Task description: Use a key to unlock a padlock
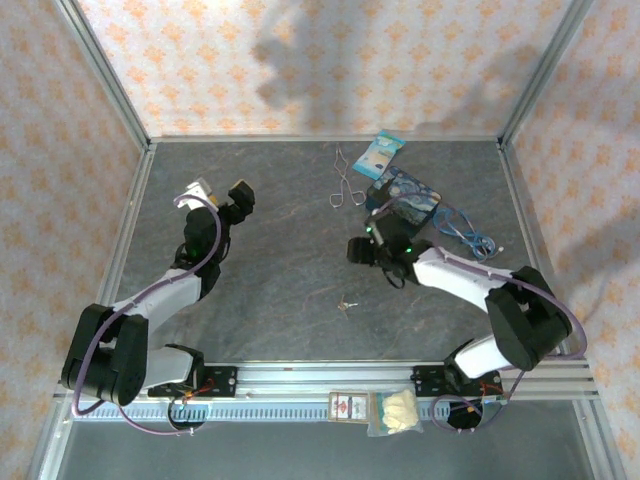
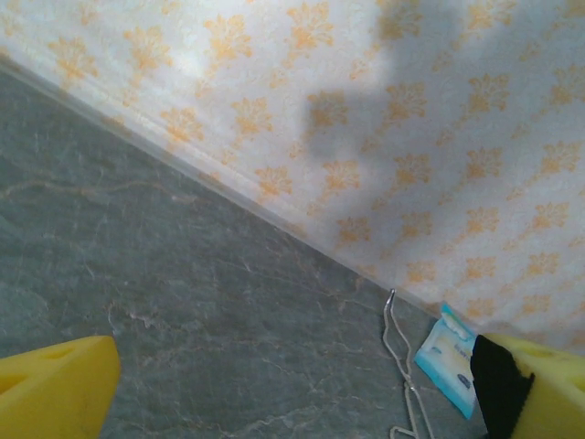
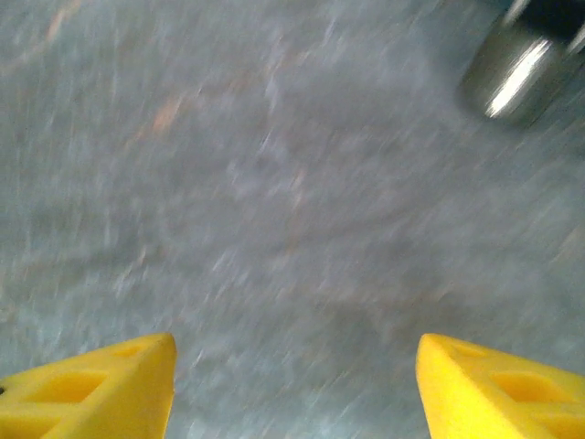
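Key (image 1: 346, 302): tiny silvery speck on table (image 1: 280, 260), centre, toward near edge; padlock at the blue tin.
Left gripper (image 1: 228, 200) (image 2: 292, 366): jaws wide apart, empty, near left edge.
Right gripper (image 1: 360, 250) (image 3: 294, 347): jaws spread, empty, over bare table, just beyond key.
Wire tongs (image 1: 343, 175), blue tin (image 1: 408, 198): near far edge.

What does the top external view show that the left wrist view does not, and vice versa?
Top external adds the left arm and right arm, the blue painted tin, a blue cable and a tiny silvery piece, the key. Left wrist adds, close up, the yellow fingers of the left gripper, wide apart. Both share the wire tongs, the light blue packet, the grey table and the orange-flowered wall.
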### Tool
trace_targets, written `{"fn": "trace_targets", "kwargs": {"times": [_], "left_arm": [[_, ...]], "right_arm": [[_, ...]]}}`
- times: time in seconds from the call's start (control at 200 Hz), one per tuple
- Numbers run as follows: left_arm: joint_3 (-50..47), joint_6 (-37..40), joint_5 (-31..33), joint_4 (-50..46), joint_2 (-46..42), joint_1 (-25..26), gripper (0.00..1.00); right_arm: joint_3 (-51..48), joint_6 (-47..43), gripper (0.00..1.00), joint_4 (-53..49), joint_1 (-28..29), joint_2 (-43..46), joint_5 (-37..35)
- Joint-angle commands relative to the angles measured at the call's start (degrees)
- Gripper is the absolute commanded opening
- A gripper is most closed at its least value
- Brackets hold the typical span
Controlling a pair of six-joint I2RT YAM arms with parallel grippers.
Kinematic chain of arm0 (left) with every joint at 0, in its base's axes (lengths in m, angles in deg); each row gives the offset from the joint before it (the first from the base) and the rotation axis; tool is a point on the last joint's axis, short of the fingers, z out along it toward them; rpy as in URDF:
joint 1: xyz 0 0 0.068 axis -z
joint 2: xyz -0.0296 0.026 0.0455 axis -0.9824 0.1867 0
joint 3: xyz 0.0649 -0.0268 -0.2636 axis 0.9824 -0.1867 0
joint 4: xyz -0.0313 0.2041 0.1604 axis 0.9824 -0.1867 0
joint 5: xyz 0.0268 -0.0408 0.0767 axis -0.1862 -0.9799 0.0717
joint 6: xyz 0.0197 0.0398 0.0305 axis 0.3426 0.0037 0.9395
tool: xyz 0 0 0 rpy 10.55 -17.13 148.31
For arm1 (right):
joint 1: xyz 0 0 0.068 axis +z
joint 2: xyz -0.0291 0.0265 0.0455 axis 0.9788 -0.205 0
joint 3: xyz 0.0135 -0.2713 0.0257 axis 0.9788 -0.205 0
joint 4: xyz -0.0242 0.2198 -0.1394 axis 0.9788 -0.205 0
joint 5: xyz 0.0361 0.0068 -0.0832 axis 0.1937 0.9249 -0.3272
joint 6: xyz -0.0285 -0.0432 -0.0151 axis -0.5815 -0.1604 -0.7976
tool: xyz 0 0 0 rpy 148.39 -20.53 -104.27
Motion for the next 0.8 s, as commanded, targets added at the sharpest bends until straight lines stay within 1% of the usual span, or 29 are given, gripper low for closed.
{"fn": "trace_targets", "kwargs": {"times": [0.0,0.09,0.165,0.24,0.36,0.46,0.521,0.551,0.686,0.791], "left_arm": [[-2.1,-6.1,0.2,-1.1,-1.0,-0.1,0.99],[-4.1,-7.4,0.0,-0.8,-1.5,-0.1,0.99],[-5.6,-7.9,-0.1,-0.5,-1.7,-0.1,0.99],[-6.4,-8.0,0.2,-0.5,-1.3,-0.1,0.99],[-6.3,-8.1,0.1,-0.8,-0.1,-0.1,0.99],[-6.3,-8.7,-0.6,0.4,1.0,-0.2,0.99],[-6.3,-9.1,-0.9,1.2,1.5,-0.2,0.99],[-6.3,-9.3,-1.1,1.4,1.6,-0.2,0.99],[-6.2,-9.1,-1.4,0.9,1.2,-0.2,0.99],[-6.9,-9.0,-0.7,0.8,0.5,-0.2,0.99]], "right_arm": [[1.2,7.7,0.7,-7.9,6.7,0.1,-6.1],[2.2,9.4,0.7,-11.2,11.3,-0.5,-9.3],[2.6,9.7,0.69,-12.8,13.1,-1.2,-9.4],[2.7,11.1,0.69,-14.2,13.7,-2.2,-8.9],[3.0,15.9,0.67,-16.1,14.1,-3.6,-7.7],[1.5,20.6,0.66,-13.1,14.8,-4.1,-6.2],[1.0,21.5,0.65,-10.8,14.9,-4.6,-4.2],[1.2,21.4,0.62,-9.6,15.2,-5.0,-3.1],[2.5,23.0,0.58,-12.0,18.9,-6.0,-5.2],[1.2,26.7,0.58,-13.6,21.2,-4.8,-6.0]]}}
